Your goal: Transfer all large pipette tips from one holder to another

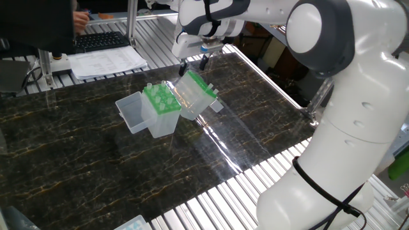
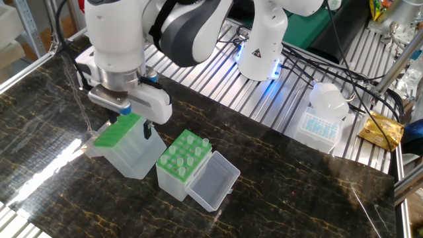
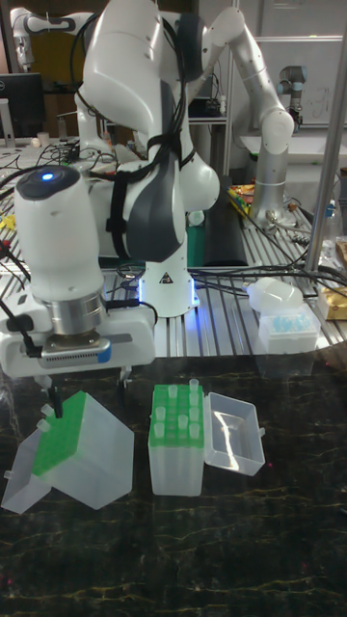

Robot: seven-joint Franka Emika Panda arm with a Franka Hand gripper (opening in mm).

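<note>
Gripper (image 2: 127, 129) hangs just above the tilted holder (image 2: 125, 147), fingers spread, holding nothing. Large pipette tips (image 2: 184, 153) stand in the upright holder (image 2: 178, 168) beside it, lid (image 2: 213, 181) open.

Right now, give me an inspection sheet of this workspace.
Surface: dark marbled tabletop with slotted aluminium rails at its edges.
Job's things: tilted rack leaning on its side, green plate up; upright rack holding large pipette tips, its clear lid hinged open.
Clutter: another tip box with blue tips on the rails behind.
Grippers: gripper hovers right over the tilted rack; fingers apart, holding nothing seen.
Cables: black bundle running past the arm's base.
Surroundings: keyboard and papers beyond the table; second robot arm at the back.
</note>
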